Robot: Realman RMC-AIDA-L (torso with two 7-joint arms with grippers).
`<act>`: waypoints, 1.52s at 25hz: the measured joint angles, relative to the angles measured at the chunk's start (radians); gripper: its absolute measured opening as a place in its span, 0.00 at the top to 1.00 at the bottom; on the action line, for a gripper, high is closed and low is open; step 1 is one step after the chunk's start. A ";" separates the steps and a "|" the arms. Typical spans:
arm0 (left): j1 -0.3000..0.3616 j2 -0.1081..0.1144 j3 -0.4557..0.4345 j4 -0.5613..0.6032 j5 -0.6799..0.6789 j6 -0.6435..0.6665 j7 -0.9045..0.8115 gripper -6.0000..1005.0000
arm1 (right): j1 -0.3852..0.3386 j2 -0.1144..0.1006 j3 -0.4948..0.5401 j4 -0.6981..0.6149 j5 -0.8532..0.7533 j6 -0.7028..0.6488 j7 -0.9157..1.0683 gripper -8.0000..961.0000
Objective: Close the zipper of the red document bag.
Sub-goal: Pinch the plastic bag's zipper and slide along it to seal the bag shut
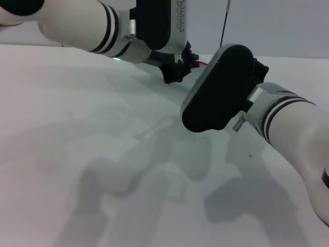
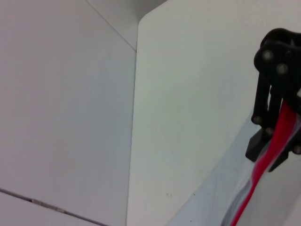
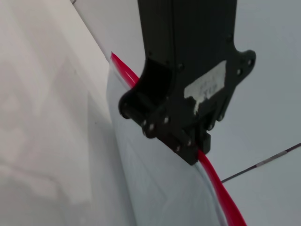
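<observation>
The red document bag is a pale translucent pouch held up off the table, with its zipper a bright red strip along the top edge. In the head view only a short piece of the zipper shows, between the two arms at the far side. My left gripper is shut on the red strip; its black fingers pinch it. My right gripper is clamped over the strip farther along. Its fingers are hidden in the head view behind its own black wrist housing. The slider does not show.
The white table spreads out in front of both arms. Its far corner meets pale walls. A thin dark cable hangs behind the arms.
</observation>
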 joint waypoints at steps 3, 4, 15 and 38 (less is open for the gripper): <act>0.022 0.001 -0.009 0.003 0.000 0.001 -0.003 0.91 | -0.003 0.000 0.004 0.006 0.000 0.000 0.001 0.94; 0.022 0.001 -0.009 0.003 0.000 0.001 -0.003 0.91 | -0.004 0.000 0.008 0.009 0.000 0.000 0.002 0.94; 0.124 0.005 -0.043 0.067 0.005 0.003 -0.033 0.91 | -0.032 -0.001 0.055 0.015 -0.048 0.012 0.006 0.94; 0.286 0.003 -0.149 0.155 0.012 -0.001 -0.057 0.91 | -0.060 0.000 0.107 0.055 -0.094 0.017 0.009 0.94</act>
